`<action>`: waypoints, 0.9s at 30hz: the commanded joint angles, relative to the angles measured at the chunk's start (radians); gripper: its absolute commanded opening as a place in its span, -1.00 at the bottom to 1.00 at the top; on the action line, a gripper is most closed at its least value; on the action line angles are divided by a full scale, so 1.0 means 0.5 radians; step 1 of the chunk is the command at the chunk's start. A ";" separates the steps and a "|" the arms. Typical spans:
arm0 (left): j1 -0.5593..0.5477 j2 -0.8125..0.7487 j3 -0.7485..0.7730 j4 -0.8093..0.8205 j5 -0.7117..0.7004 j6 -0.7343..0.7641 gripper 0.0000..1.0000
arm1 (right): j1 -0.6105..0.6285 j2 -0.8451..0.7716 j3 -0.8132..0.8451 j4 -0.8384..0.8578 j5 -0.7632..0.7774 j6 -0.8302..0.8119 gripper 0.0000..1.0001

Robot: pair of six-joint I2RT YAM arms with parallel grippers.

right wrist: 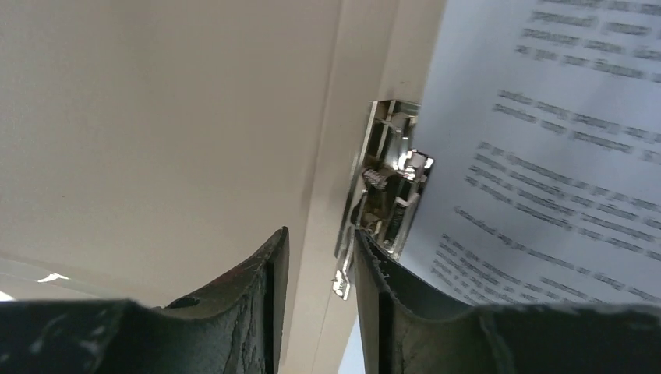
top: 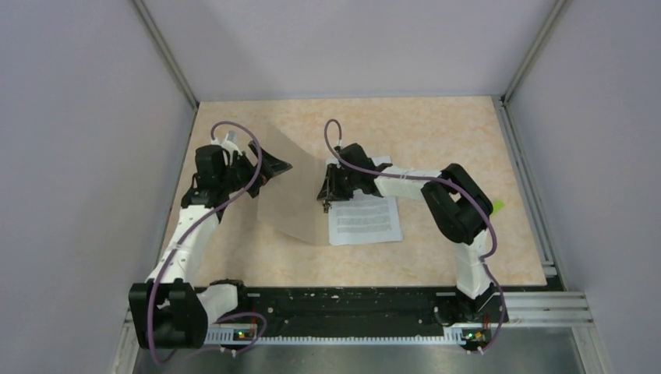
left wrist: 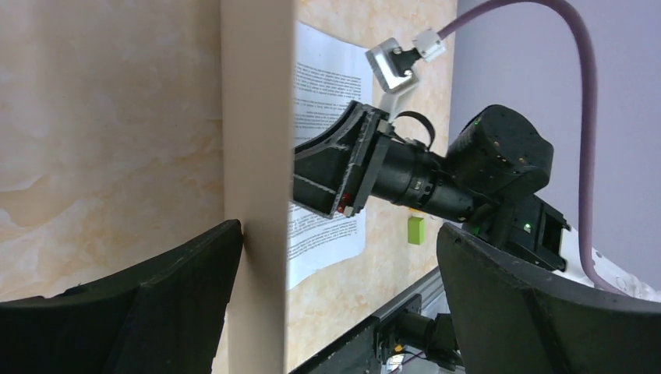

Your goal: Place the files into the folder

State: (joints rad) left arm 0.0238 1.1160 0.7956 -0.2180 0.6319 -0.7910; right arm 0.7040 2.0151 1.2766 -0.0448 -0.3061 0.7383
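The brown folder (top: 292,195) stands open, its cover raised on edge in the middle of the table. My left gripper (top: 273,167) is open wide at the cover's left side. In the left wrist view the cover edge (left wrist: 257,117) leans against one finger (left wrist: 195,265), and the other finger is far off. The printed files (top: 366,222) lie flat to the cover's right. My right gripper (top: 326,201) is at the middle of their left edge. In the right wrist view its jaws (right wrist: 319,231) stand slightly apart beside a metal clip (right wrist: 387,187), between the folder (right wrist: 156,117) and the files (right wrist: 561,156).
A small green block (top: 496,206) lies on the table by the right arm's elbow; it also shows in the left wrist view (left wrist: 416,230). Grey walls close in three sides. A black rail (top: 351,304) runs along the near edge.
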 commanded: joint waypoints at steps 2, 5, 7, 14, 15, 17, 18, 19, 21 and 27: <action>-0.127 -0.068 0.192 -0.119 0.009 0.109 0.98 | 0.037 0.004 0.138 0.049 0.045 0.067 -0.17; -0.168 -0.053 0.244 -0.148 -0.002 0.127 0.97 | 0.037 -0.064 0.115 0.020 0.102 0.049 -0.06; -0.209 -0.036 0.278 -0.160 -0.009 0.128 0.98 | 0.035 -0.125 0.103 -0.016 0.150 0.028 -0.01; -0.424 0.029 0.437 -0.186 -0.087 0.134 0.98 | -0.055 -0.444 -0.060 -0.111 0.295 -0.044 0.17; -0.448 0.038 0.456 -0.180 -0.096 0.136 0.98 | -0.081 -0.507 -0.102 -0.124 0.315 -0.049 0.19; -0.502 0.060 0.490 -0.159 -0.111 0.139 0.98 | -0.136 -0.660 -0.186 -0.144 0.354 -0.065 0.22; -0.531 0.070 0.502 -0.141 -0.118 0.137 0.98 | -0.158 -0.734 -0.230 -0.159 0.381 -0.080 0.24; -0.558 0.082 0.516 -0.123 -0.128 0.133 0.98 | -0.181 -0.798 -0.269 -0.180 0.417 -0.096 0.26; -0.616 0.115 0.536 -0.073 -0.129 0.127 0.97 | -0.225 -0.934 -0.332 -0.235 0.488 -0.124 0.29; -0.810 0.257 0.585 0.094 -0.150 0.096 0.97 | -0.317 -1.281 -0.456 -0.393 0.709 -0.208 0.32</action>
State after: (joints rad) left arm -0.3317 1.2068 1.0367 -0.2752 0.5674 -0.7383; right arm 0.5617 1.4807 1.0737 -0.1734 -0.0593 0.6815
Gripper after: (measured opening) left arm 0.986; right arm 0.655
